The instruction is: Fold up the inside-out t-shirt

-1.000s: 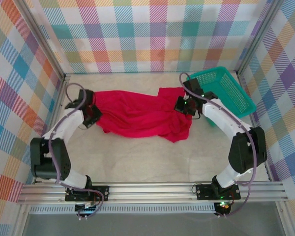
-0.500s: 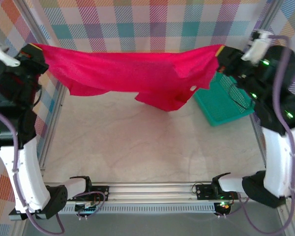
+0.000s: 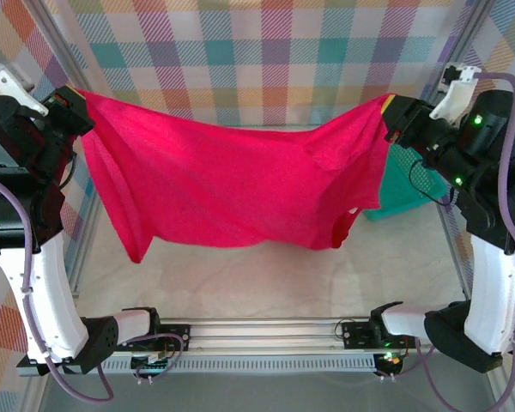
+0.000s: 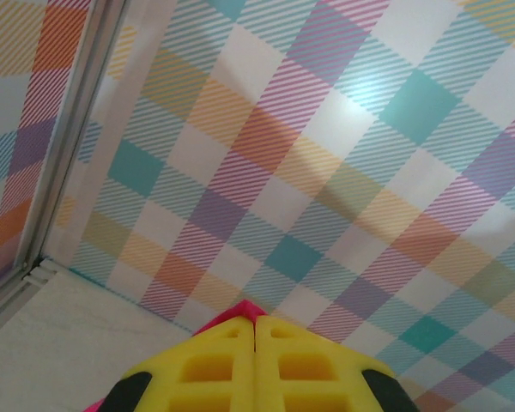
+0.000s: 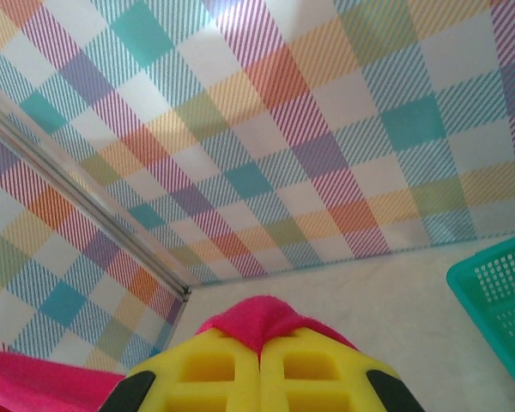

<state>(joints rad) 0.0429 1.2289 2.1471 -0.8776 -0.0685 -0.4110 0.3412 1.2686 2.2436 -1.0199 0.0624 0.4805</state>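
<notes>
The inside-out t-shirt point(image 3: 232, 180), bright red, hangs spread in the air between both raised arms, its lower edge sagging above the table. My left gripper point(image 3: 75, 101) is shut on its left top corner, and a red tip of cloth point(image 4: 245, 309) pokes out between the yellow fingers point(image 4: 215, 365). At the top right my right gripper point(image 3: 388, 112) is shut on the other top corner, where a fold of red cloth point(image 5: 262, 319) bulges over its yellow fingers point(image 5: 313, 369). One sleeve hangs low at the left point(image 3: 136, 245).
A teal mesh basket point(image 3: 403, 193) stands at the back right of the table, partly hidden behind the shirt and right arm, its corner point(image 5: 498, 292) visible from the right wrist. Checked walls enclose the cell. A metal rail point(image 3: 266, 330) runs along the near edge.
Both arms lifted the shirt off the table and pulled it apart sideways. Since half a second ago it has unfurled and now hangs lower and wider in front of the back wall.
</notes>
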